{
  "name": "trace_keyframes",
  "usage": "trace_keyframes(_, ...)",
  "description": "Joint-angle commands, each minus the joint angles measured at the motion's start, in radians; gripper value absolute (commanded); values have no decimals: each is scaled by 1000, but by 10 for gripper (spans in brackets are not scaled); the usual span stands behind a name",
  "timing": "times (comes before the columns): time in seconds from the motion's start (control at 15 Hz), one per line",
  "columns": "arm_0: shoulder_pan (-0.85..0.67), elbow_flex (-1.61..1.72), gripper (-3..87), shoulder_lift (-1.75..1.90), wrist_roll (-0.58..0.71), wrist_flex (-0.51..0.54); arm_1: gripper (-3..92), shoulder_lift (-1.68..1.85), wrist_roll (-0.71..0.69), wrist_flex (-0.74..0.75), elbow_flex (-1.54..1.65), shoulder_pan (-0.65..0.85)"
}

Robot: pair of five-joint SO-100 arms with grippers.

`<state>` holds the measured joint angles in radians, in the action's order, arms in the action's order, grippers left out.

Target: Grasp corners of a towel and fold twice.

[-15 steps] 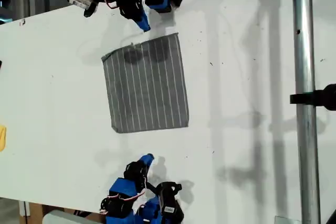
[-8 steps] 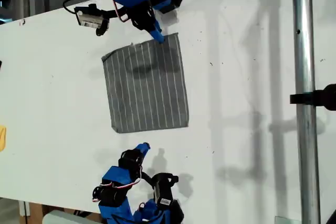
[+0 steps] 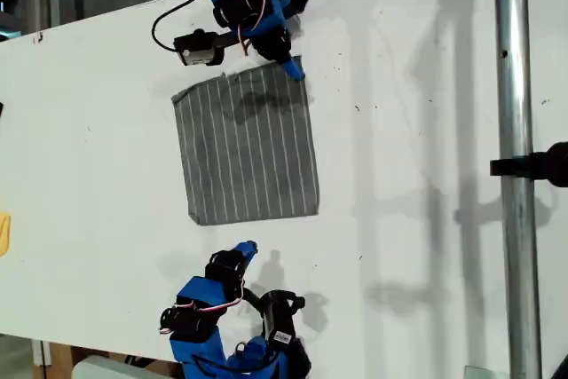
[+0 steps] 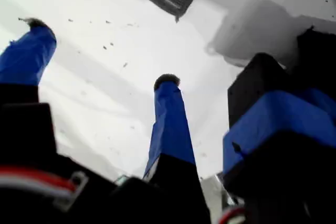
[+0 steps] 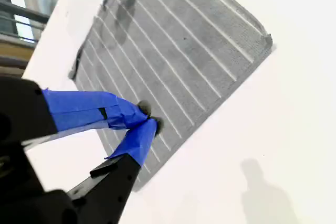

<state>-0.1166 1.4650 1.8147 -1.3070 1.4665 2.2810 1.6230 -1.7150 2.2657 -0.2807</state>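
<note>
Lying flat on the white table [image 3: 426,130], the towel [image 3: 246,144] showed grey with thin white stripes, its four edges straight and no fold raised. No container stood on the surface. My second gripper [image 3: 294,68] sat over the towel's corner [image 3: 300,61] nearest the arm base at the exterior view's top; in the second wrist view its blue tips [image 5: 146,118] met over the striped cloth close to one border, jaws drawn together, and whether any fabric was pinched between them could not be told. My first gripper [image 4: 100,53] was off the cloth, on bare table beyond the towel's opposite edge, with a corner [image 4: 176,10] of the towel ahead of it; its two blue fingers [image 4: 169,124] stood well apart with nothing between them. Open white table lay beside the towel on every side. A metal pole [image 3: 515,166] crossed the table well away from the towel, toward the exterior view's right.
</note>
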Motion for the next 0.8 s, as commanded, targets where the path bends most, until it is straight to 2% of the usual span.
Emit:
trace_keyframes(0.0, 32, -66, -4, -6, -18, 5, 437, 40, 41, 166, 149, 35)
trace_keyframes(0.2, 51, -75, -4, -26, -28, 3, 461, -69, 54, 192, 130, 66)
trace_keyframes(0.4, 55, -75, -4, -35, -32, 5, 471, -169, 86, 391, 249, 101)
trace_keyframes(0.73, 60, -69, -4, -48, -29, 2, 470, -230, -124, 451, 270, 368)
